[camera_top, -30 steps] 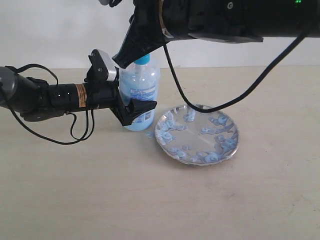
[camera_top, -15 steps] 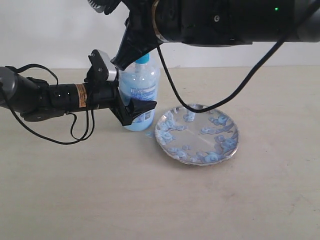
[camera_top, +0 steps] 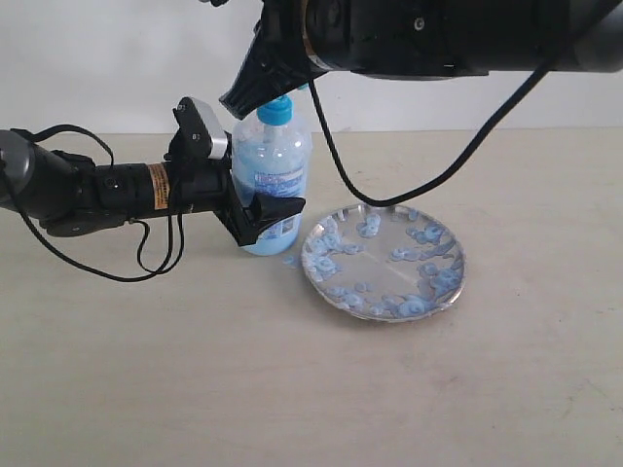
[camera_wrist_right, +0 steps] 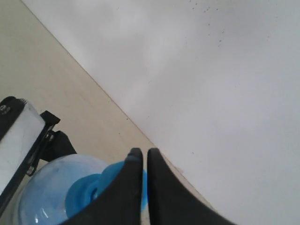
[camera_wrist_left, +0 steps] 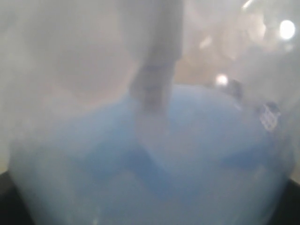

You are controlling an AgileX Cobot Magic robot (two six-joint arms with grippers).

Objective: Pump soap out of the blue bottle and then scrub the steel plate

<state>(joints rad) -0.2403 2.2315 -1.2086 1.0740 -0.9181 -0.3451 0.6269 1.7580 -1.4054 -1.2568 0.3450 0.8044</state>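
Left hand [camera_top: 258, 209] reaches in from 9 o'clock and is clamped round the lower body of the blue bottle [camera_top: 273, 175], which stands upright on the bench [camera_top: 292, 389]. That looks the right place to hold it: low down, below the shoulder, so the bottle can't tip when the top gets pressed. Its wrist view is all bottle wall, with the soap [camera_wrist_left: 187, 154] a pale blue mass behind clear plastic. The bottle looks well filled, so I'd call it fairly heavy and steady, though with thin walls that would give under a hard squeeze.

Up top, the right hand [camera_wrist_right: 140, 154] comes in from about 1 o'clock, fingers pinched together and holding nothing, the tips at the bright blue pump head [camera_top: 275, 109]. I can't tell whether they touch it. The pump wants a straight downward push on its flat cap, since an off-centre one could slide off the smooth plastic.

The steel plate [camera_top: 389, 272] lies flat at roughly 4 o'clock from the bottle, just beside its base, and neither hand is on it. Pale blue printed swirls [camera_top: 425, 233] dot it, mostly round the edge. I'd judge it stiff, light and slick, likely to skate when scrubbed, so steady it at the raised rim.
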